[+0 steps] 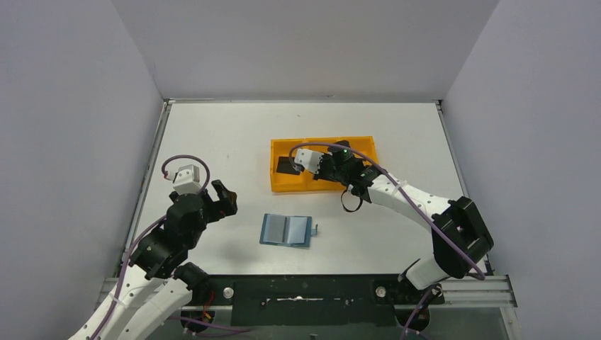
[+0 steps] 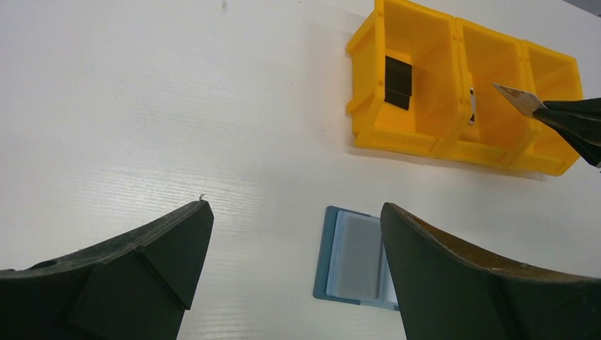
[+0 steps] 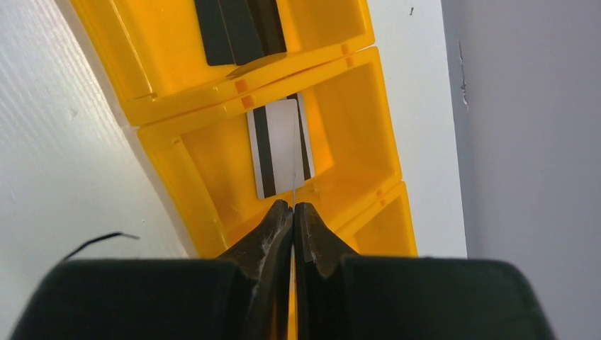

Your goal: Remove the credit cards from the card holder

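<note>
The teal card holder (image 1: 286,230) lies open on the table, its light inner pockets (image 2: 352,255) facing up. My right gripper (image 1: 319,170) hovers over the orange tray's middle compartment, shut (image 3: 293,207) on a silver-grey credit card (image 2: 521,99) that appears edge-on as a thin line (image 3: 293,170) in the right wrist view. Below it another silver card with dark stripes (image 3: 273,145) lies in that compartment. Black cards (image 2: 397,81) rest in the left compartment. My left gripper (image 1: 221,198) is open (image 2: 295,207) and holds nothing, left of the card holder and apart from it.
The orange three-compartment tray (image 1: 283,185) sits mid-table behind the card holder; its right compartment (image 2: 560,78) shows nothing inside. A black cable loop (image 1: 349,202) hangs from the right arm just in front of the tray. Grey walls enclose the table on three sides.
</note>
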You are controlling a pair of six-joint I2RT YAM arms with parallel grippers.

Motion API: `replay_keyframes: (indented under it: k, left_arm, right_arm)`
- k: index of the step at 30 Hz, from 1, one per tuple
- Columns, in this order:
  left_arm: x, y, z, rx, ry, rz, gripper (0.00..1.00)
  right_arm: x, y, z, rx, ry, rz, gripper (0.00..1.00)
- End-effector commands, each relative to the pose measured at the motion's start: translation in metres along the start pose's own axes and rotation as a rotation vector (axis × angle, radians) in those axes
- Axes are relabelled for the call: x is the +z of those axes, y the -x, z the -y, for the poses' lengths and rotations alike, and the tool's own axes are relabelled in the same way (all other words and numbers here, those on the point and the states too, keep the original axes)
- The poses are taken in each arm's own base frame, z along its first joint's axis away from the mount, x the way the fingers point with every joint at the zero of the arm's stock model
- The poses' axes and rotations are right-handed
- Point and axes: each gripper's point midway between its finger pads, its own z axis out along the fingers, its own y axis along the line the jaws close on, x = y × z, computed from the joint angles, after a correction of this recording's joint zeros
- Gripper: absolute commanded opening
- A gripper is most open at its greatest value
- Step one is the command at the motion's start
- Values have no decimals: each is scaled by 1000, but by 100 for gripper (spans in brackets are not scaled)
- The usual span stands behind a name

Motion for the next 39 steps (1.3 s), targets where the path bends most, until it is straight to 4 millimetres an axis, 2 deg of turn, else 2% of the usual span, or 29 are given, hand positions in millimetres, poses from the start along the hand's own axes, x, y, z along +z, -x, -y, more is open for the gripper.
replay_keyframes:
  k: [1,9,15,20,27,31,37,39]
  left_arm:
    - [0,11,7,-12,-11,21,91]
    - [2,9,6,-8,-9,17,91]
    - [1,8,7,-5,-13,12,91]
    - [3,7,7,-1,-8,6,90]
    - [4,5,7,1,-1,-5,91]
    - [6,4,7,6,5,-13,90]
    - [5,4,6,2,9,-10,91]
    - [6,4,5,2,12,-12,91]
  right_arm:
    - [1,13,18,-24,-41,40,0]
    - [10,10,23,-32,-20,39,0]
    - [21,-7,28,-18,4,9,3]
    - [35,-16,26,-23,34,0,5]
    - [60,-19,35,-20,15,-29,7]
    - [73,-26,33,-40,28,-58,7]
    - [78,-39,22,-32,54,-82,9]
    - [78,-41,16,-24,76,-90,15]
